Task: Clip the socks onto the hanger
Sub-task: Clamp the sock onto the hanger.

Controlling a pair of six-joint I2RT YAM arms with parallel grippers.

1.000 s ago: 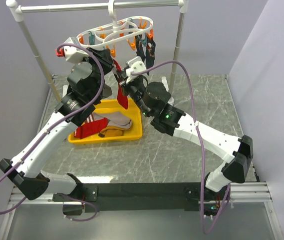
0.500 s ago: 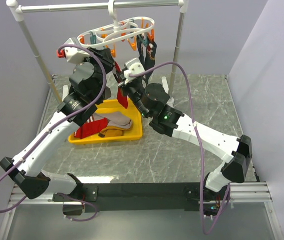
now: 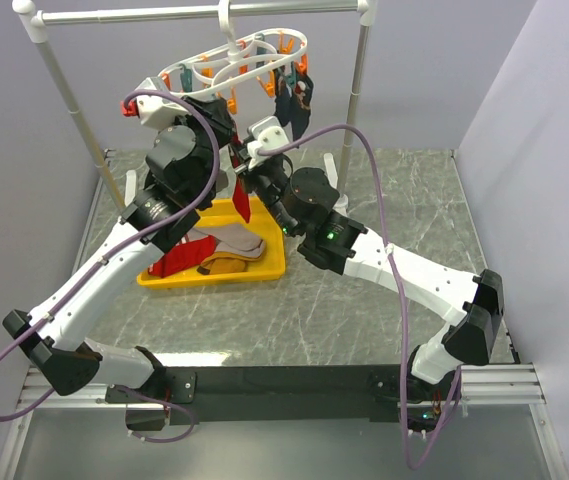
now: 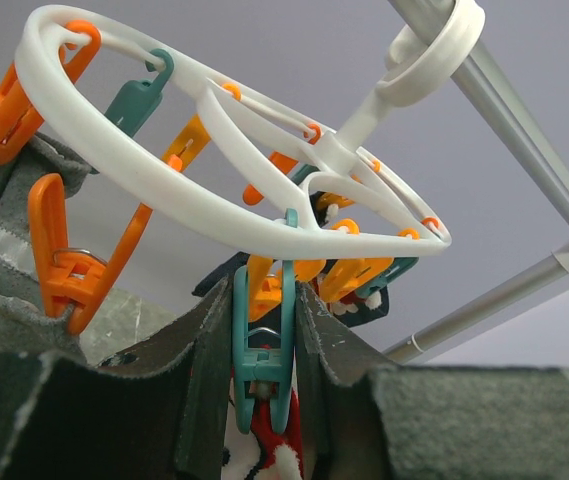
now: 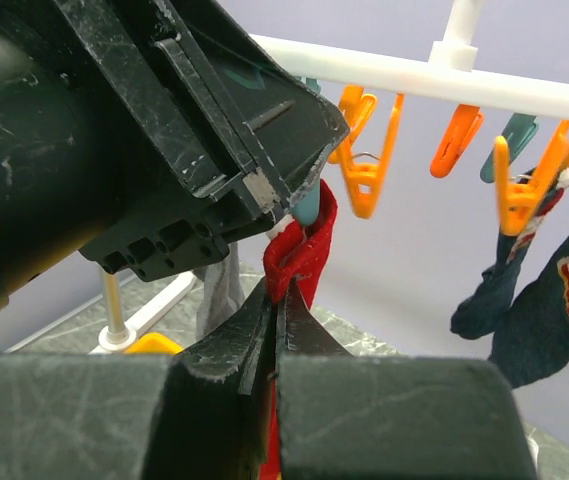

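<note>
The white oval hanger (image 3: 236,62) hangs by its hook from the rail, with orange and teal clothespins; it also shows in the left wrist view (image 4: 164,180) and the right wrist view (image 5: 414,82). My left gripper (image 4: 264,400) is shut on a teal clothespin (image 4: 264,365), one finger on each side of it. A red sock (image 5: 304,250) reaches up into that pin's lower end. My right gripper (image 5: 276,300) is shut on the red sock just below the pin. In the top view both grippers meet under the hanger's left half, and the red sock (image 3: 245,203) hangs down.
A yellow tray (image 3: 269,270) below holds a red sock with white stripes (image 3: 172,260), a grey-beige sock (image 3: 236,240) and a brown-mustard one (image 3: 226,266). Dark socks (image 5: 524,320) hang clipped at the hanger's right end. The white pole-and-rail stand (image 3: 194,13) frames the back.
The left gripper and the hanger have hardly moved. The right gripper is still shut on the red sock under the teal pin.
</note>
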